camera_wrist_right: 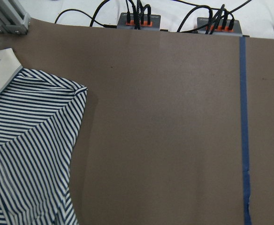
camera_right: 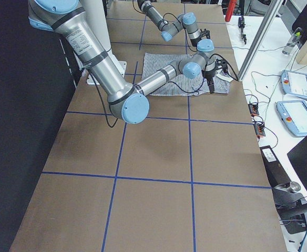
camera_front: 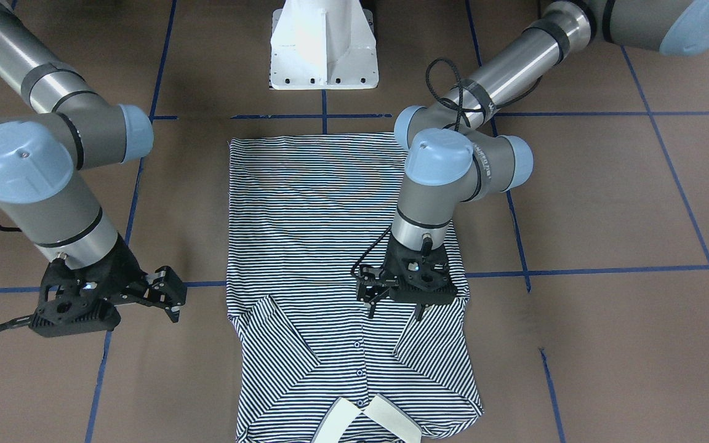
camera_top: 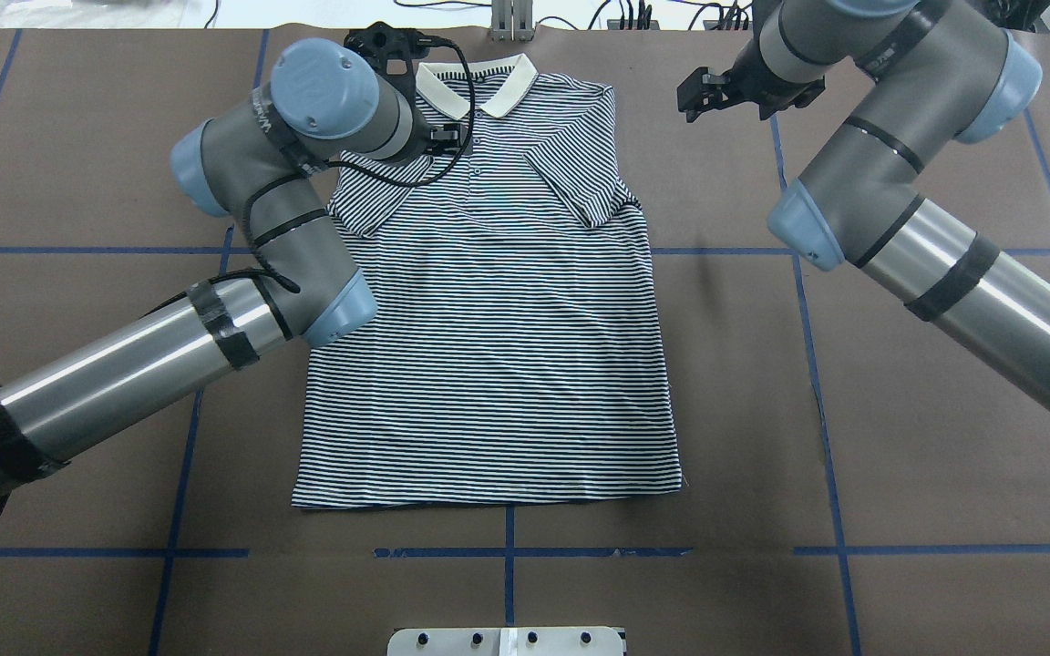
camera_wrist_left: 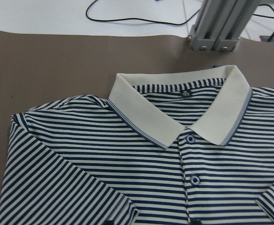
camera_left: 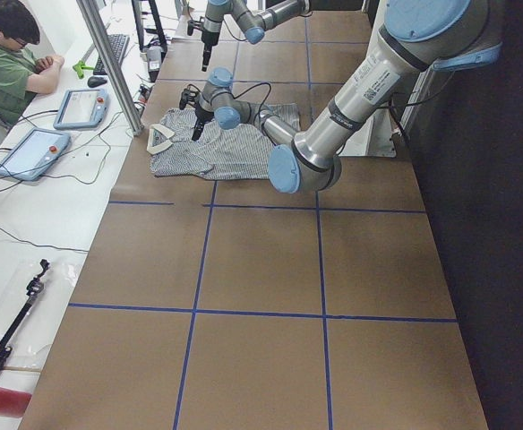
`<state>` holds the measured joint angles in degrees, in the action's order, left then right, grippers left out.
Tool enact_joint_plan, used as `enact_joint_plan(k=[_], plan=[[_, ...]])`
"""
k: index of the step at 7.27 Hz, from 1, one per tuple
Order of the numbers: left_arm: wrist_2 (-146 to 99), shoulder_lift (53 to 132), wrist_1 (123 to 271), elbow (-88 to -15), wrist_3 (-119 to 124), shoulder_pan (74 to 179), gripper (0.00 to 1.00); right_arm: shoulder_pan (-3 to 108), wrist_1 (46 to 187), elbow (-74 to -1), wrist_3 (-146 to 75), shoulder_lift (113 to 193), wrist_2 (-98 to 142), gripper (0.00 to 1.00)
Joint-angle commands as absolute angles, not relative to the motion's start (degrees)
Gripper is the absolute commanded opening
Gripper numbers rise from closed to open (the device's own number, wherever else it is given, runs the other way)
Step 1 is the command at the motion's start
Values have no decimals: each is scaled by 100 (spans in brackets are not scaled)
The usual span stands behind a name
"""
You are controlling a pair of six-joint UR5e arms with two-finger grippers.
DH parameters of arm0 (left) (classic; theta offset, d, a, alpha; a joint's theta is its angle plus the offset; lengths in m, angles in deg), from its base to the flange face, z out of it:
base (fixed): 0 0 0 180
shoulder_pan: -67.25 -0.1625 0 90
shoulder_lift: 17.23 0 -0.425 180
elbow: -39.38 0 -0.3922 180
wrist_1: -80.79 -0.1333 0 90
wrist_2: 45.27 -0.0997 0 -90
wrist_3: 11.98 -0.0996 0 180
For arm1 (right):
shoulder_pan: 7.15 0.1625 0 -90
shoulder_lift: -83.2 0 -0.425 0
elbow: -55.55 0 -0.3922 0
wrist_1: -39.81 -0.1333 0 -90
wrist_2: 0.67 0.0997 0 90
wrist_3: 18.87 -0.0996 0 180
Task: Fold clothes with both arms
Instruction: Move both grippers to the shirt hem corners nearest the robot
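One polo shirt lay flat on tabletop, two sleeves folded in. Left arm hovered over shirt near placket, right arm beside shirt; both arms' jaws released.

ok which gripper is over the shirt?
The left gripper: it is above the polo shirt, while the right gripper hangs over bare table beside it.

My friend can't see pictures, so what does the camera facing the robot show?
A navy-and-white striped polo shirt lies flat on a brown table, both sleeves folded in, cream collar nearest the camera. The robot's left hand hangs open over the shirt; its right hand hovers over bare table beside it.
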<state>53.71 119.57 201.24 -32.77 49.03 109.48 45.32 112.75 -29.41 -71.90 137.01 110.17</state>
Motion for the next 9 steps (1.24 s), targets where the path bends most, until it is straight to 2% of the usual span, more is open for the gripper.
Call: enact_joint_plan(k=[1,3,4,5,7,9], plan=[[5563,11296,19588,-4608,4805,10935,100,3701,11399,-4231,-8465,14398,10394,100],[6140,10210,19215,-6101,4805,10804,100,2997,11713,-5452,-9344,15172,10349,100],[6195,9821,19215,-6665,4848,10490,100,2393,12238,-6093,-9741,15401,9791,100],[6109,9278,19232,-7114,4884,10200,100,1909,12635,-6413,-10302,15465,9333,100],[6056,8538,19241,-7513,4980,9847,100,1292,12674,-6469,-10674,15570,8875,100],[5661,8018,19241,-7558,5138,9416,100,1166,12613,-6469,-10738,15728,8784,100]])
